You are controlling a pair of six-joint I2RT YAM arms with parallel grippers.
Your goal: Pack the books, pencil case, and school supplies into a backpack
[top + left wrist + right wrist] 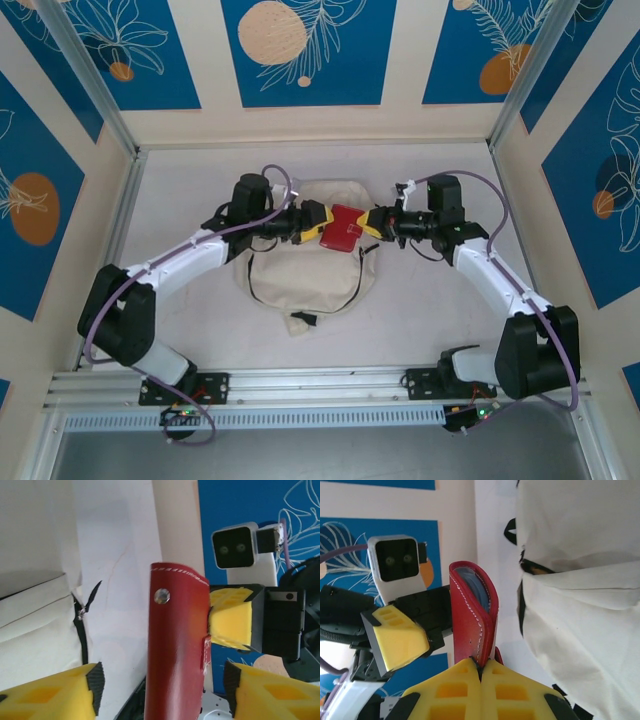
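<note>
your right gripper (481,667) is clamped on the pencil case (343,228) edge, holding it over the backpack (300,275); your left gripper (161,676) jaws stand apart around it, not touching

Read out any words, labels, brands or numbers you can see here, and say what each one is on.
No text can be read in these views.
The pencil case: red with white stitching and a metal snap, no lettering; its small edge tab is too blurred to tell.
The backpack: no label or print visible.
The wall panels: leaf and circle drawings, no words.
</note>
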